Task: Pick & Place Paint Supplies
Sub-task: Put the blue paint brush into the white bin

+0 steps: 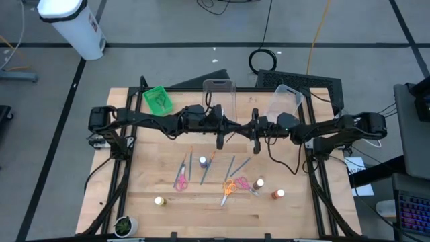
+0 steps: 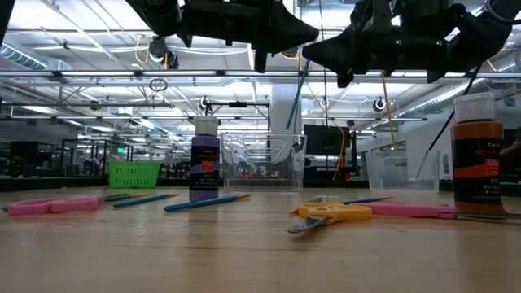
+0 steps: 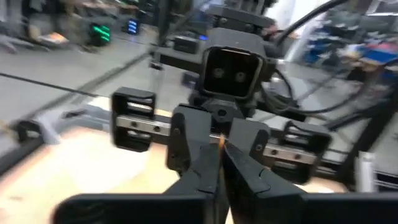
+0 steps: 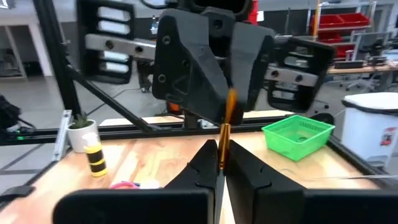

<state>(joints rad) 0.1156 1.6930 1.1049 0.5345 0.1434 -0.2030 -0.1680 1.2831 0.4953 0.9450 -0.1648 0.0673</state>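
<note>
Above the middle of the table my left gripper and my right gripper face each other, both level and both shut on one thin paintbrush. The brush stands roughly upright between them, its blue handle hanging below. On the table lie a purple paint bottle, pink scissors, orange scissors, loose brushes, a yellow bottle and an orange bottle. My left gripper pinches the paintbrush's orange-gold stretch between its two fingers. The fingers come level from the table's left and lie across the brush, which is lifted clear of the table. My right gripper pinches the same orange-gold stretch between its two fingers, just below the left gripper's hold. It comes level from the table's right, across the brush. The brush stays near upright and clear of the table.
A green bin sits at the far left of the table. Two clear tubs stand along the far edge. A small potted plant is at the near left corner.
</note>
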